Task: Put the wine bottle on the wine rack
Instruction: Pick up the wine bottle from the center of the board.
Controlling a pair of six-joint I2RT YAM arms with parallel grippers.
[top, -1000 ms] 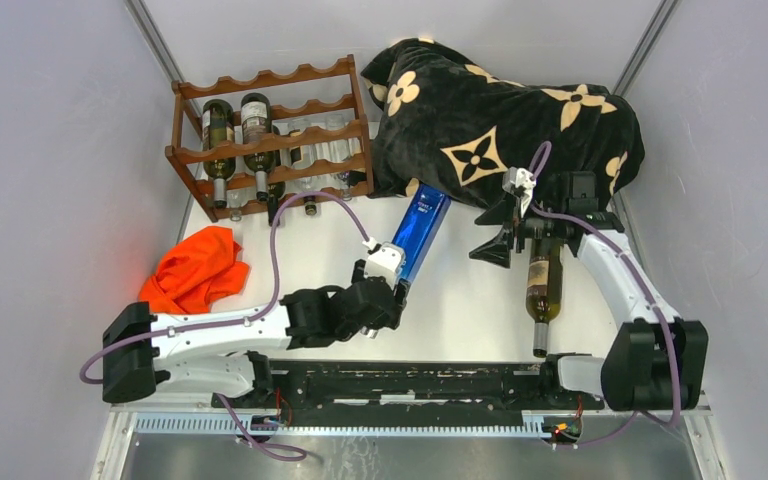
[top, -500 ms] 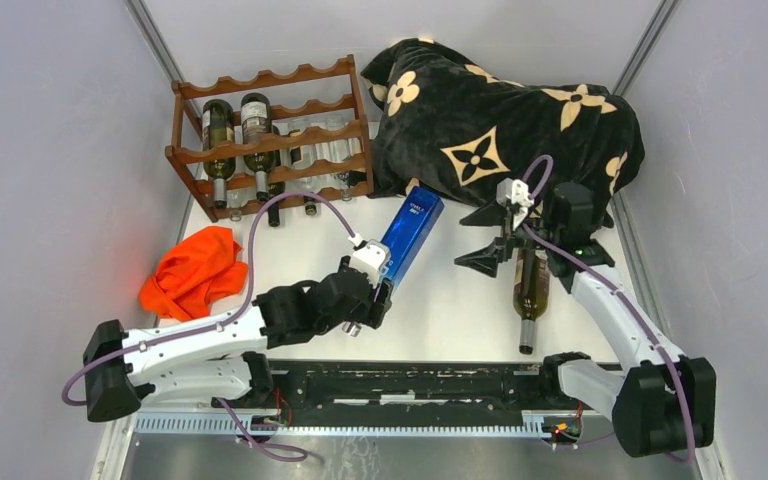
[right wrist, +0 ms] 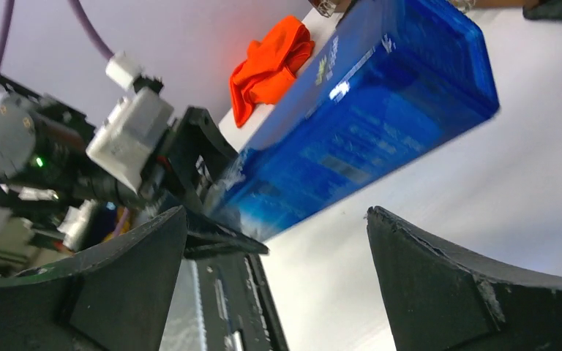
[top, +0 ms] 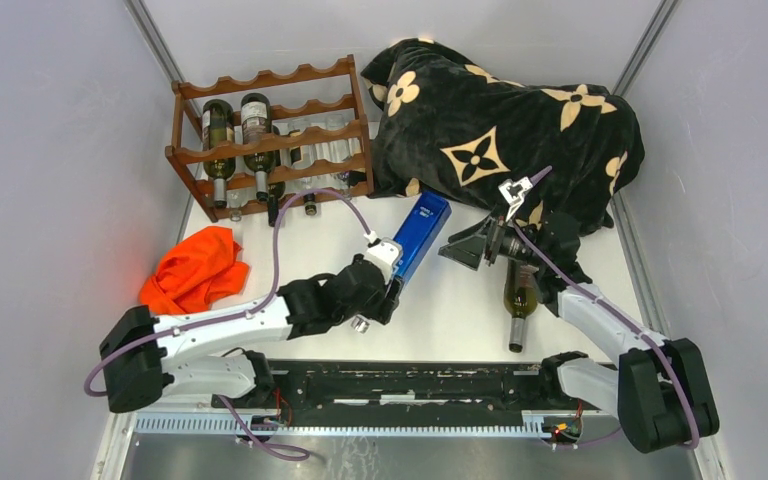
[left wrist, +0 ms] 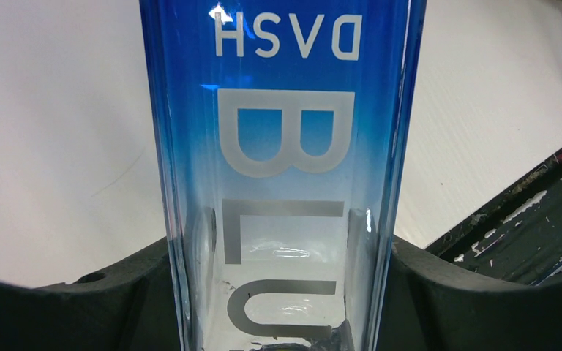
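Observation:
My left gripper (top: 390, 283) is shut on the upper part of a blue square-sided bottle (top: 420, 230). The bottle slants away from the gripper toward the back of the table. In the left wrist view the bottle (left wrist: 285, 146) fills the space between the fingers (left wrist: 117, 292). A dark green wine bottle (top: 520, 297) lies on the table under my right arm, neck toward the near edge. My right gripper (top: 465, 245) stands open just right of the blue bottle, with nothing between its fingers (right wrist: 439, 285). The wine rack (top: 265, 78) stands at the back left, with bottles on its tiers.
A black blanket with beige flowers (top: 500, 110) is heaped at the back right, close behind my right gripper. An orange cloth (top: 195, 270) lies at the left, in front of the rack. Grey walls close both sides.
My right gripper has swung left, toward the blue bottle, still open. The green bottle under that arm has shifted a little left. The left gripper has kept its grip, swaying slightly.

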